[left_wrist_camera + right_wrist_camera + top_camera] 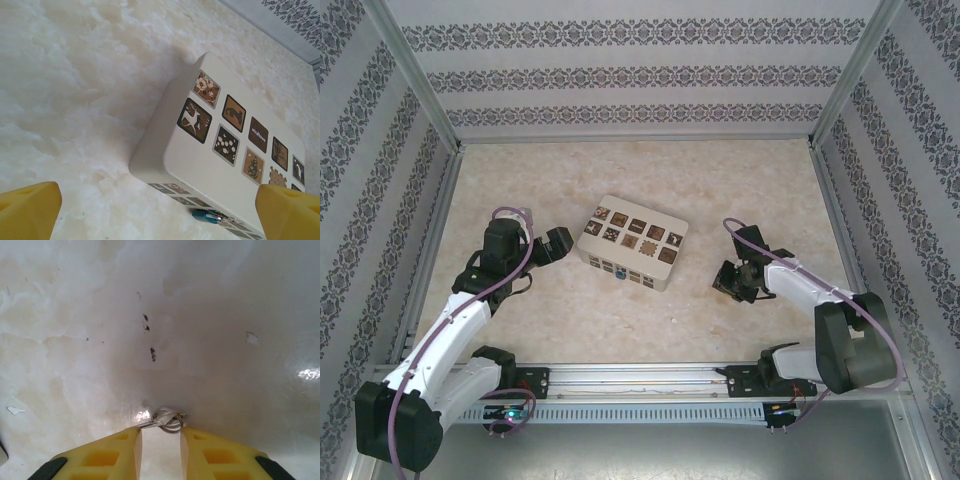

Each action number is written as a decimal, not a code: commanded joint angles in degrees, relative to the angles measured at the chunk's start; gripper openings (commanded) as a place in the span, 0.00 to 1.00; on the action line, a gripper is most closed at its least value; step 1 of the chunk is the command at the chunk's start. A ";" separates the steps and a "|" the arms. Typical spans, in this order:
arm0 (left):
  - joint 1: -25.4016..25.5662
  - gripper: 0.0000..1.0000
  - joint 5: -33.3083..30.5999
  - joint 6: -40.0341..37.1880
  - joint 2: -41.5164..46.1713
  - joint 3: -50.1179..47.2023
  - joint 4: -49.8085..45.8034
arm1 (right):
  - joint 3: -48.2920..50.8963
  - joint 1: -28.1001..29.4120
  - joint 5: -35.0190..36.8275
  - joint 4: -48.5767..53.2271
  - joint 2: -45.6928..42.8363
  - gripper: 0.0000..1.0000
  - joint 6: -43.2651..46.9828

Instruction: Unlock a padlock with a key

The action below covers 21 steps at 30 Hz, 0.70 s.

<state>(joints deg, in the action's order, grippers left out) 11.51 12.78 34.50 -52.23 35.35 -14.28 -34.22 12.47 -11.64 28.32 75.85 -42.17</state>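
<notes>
Right wrist view: tiny silvery metal key (165, 419) is about to be pinched by the right gripper (161, 432) for lifting; left gripper (160, 207) is held released, facing the small teal padlock (207, 216) on the cream box (200, 150)

The left arm (455, 320) extends forward, wrist angled to the right. The left gripper (159, 202) stands fully spread. The right arm (800, 290) folds inward, wrist pitched down. The right gripper (161, 432) is narrowed, its fingertips about to pinch the key (165, 419).
</notes>
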 commanded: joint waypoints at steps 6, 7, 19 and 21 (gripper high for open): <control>-0.52 0.99 -1.16 -0.75 0.64 0.01 -1.98 | -1.46 -0.70 1.64 0.41 2.62 0.24 1.13; -0.59 0.99 -1.26 -0.75 0.63 0.02 -2.04 | -1.55 -0.76 2.00 0.59 2.76 0.23 1.34; -0.55 0.99 -1.61 -1.09 0.87 0.33 -2.32 | -2.28 -0.98 1.53 -2.03 4.17 0.07 4.27; -0.53 0.99 -1.51 -1.23 0.89 0.57 -2.46 | -2.52 -1.09 1.18 -2.52 3.85 0.01 4.97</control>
<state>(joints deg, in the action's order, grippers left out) 11.51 11.90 34.48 -52.23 35.35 -14.70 -35.77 12.08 -10.92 29.36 78.61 -38.65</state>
